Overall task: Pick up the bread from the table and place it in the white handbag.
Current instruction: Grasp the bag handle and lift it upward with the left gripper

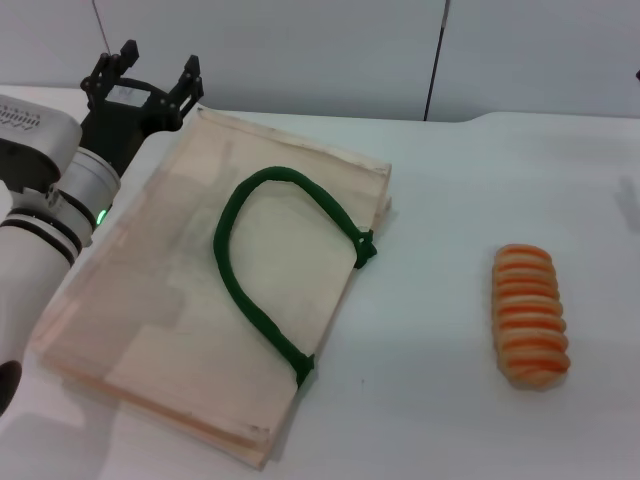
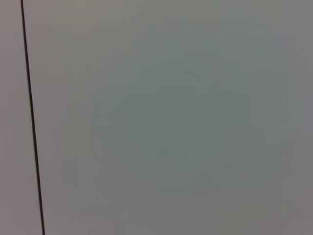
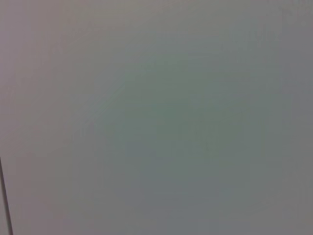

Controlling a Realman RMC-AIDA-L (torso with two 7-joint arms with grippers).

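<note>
Bread (image 1: 530, 316) lay on the table (image 1: 440, 400), to the right of the white handbag (image 1: 190, 300) and well apart from it, untouched. Left gripper (image 1: 142, 82) hovered over the bag's far left corner, fingers apart, holding nothing. Right gripper not seen in any view. Judged best: approach from above, close across the loaf's short width at mid-length, lift clear before travelling. Bag lay flat; mouth needed opening first. No legible writing or brand found.

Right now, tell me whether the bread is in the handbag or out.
Out. The bread lies on the bare table, apart from the flat white handbag.
</note>
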